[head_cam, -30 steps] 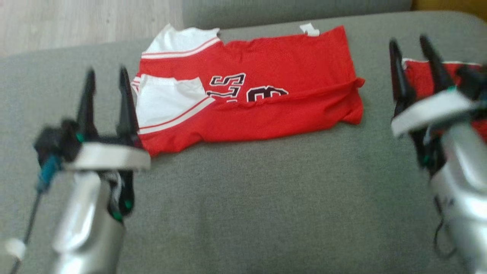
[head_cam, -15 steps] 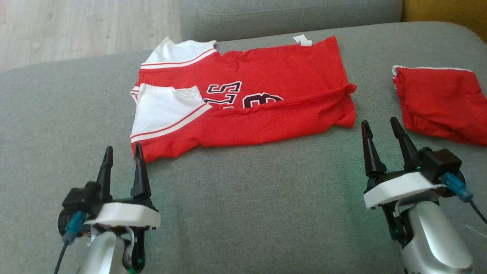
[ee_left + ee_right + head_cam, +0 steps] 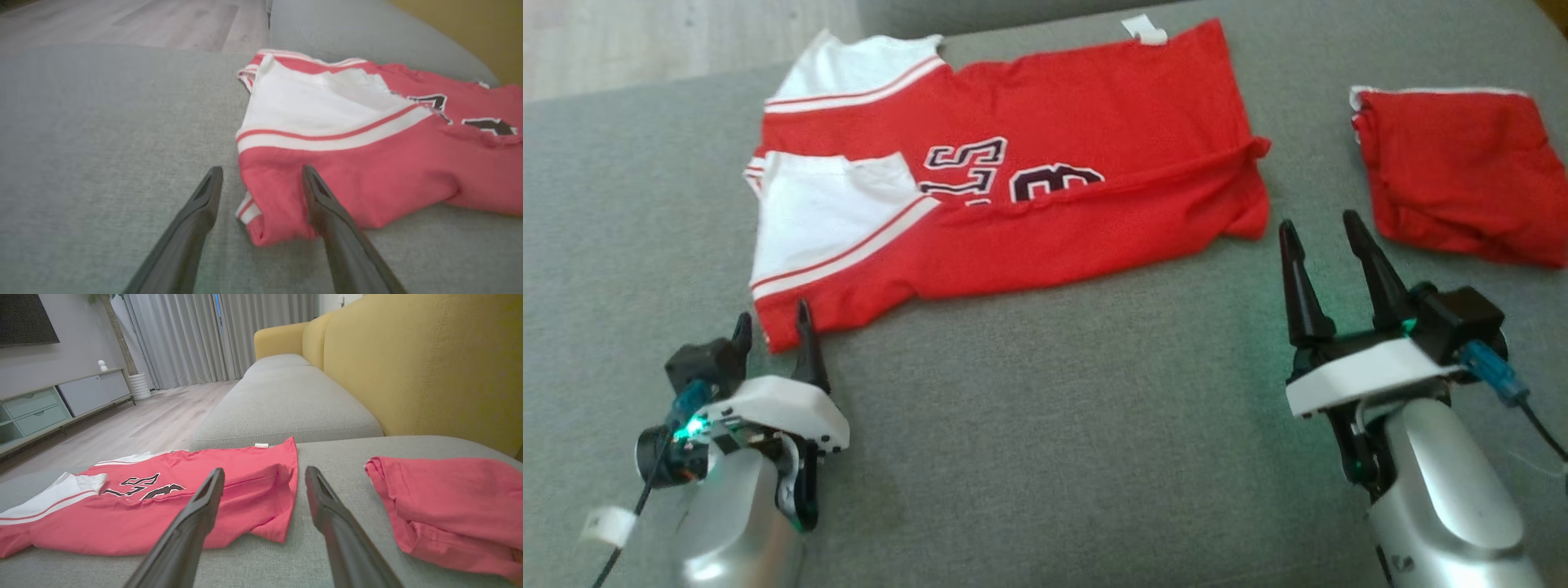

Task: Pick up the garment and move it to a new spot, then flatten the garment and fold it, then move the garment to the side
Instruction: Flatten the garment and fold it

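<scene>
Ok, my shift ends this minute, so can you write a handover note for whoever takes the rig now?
Left hand: open, empty, fingers straddling the jersey at its near left corner, not closed on it.
Right hand: open, empty, by the jersey's near right corner.
Things: jersey lies on the sofa seat; a folded red garment sits apart to its right.
Done: jersey looks spread out and folded once lengthwise.
Left: probably grasp both near corners, finish folding, move it aside.
</scene>
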You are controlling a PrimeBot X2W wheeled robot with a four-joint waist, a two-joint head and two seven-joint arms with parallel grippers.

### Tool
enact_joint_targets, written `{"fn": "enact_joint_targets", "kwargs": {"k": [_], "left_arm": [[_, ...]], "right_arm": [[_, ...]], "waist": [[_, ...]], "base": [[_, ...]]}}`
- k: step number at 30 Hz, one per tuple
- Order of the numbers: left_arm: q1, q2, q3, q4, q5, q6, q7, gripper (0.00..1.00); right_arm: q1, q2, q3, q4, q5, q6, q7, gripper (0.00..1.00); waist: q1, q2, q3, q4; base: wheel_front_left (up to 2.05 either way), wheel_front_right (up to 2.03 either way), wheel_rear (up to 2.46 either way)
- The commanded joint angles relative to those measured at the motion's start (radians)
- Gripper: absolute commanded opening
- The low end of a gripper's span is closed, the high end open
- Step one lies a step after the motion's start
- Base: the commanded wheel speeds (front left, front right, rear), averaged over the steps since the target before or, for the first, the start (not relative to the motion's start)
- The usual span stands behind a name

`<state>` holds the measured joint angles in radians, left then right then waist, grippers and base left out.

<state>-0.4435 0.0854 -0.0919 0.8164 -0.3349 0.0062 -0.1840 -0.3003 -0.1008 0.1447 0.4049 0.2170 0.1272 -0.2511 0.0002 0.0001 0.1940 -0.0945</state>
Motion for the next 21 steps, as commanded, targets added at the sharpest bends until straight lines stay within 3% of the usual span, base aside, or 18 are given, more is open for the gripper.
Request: {"fn": "enact_joint_targets", "kwargs": {"k": [1, 7, 8, 10, 16, 21], "left_arm": [[-0.043, 0.029, 0.036, 0.002, -0.002, 0.010, 0.005, 1.00], [-0.093, 0.035, 0.027, 0.137, -0.011, 0.013, 0.081, 1.00], [-0.099, 0.034, 0.027, 0.149, -0.015, 0.011, 0.085, 0.85], [-0.110, 0.034, 0.027, 0.166, -0.020, 0.005, 0.080, 0.00], [-0.150, 0.047, 0.031, 0.140, -0.023, -0.015, -0.025, 0.00], [-0.176, 0.059, 0.013, 0.029, 0.005, -0.052, -0.073, 0.00]], "right_arm": [[-0.034, 0.011, 0.024, -0.036, -0.009, 0.003, -0.011, 1.00], [-0.047, 0.017, 0.029, -0.043, -0.003, 0.003, -0.011, 1.00], [-0.048, 0.018, 0.029, -0.042, -0.002, 0.003, -0.011, 1.00], [-0.049, 0.019, 0.028, -0.037, -0.001, 0.003, -0.010, 1.00], [-0.067, 0.022, 0.005, 0.018, -0.006, 0.003, 0.051, 1.00], [-0.118, 0.040, -0.045, 0.102, 0.022, 0.003, 0.147, 1.00]], "waist": [[-0.0002, -0.0001, 0.017, -0.015], [-0.0002, -0.0001, 0.031, -0.029], [-0.0002, -0.0001, 0.031, -0.029], [-0.0002, -0.0001, 0.029, -0.026], [-0.0002, -0.0001, 0.020, -0.003], [-0.0002, -0.0001, 0.021, 0.020]], "base": [[0.00, 0.00, 0.00], [0.00, 0.00, 0.00], [0.00, 0.00, 0.00], [0.00, 0.00, 0.00], [0.00, 0.00, 0.00], [0.00, 0.00, 0.00]]}}
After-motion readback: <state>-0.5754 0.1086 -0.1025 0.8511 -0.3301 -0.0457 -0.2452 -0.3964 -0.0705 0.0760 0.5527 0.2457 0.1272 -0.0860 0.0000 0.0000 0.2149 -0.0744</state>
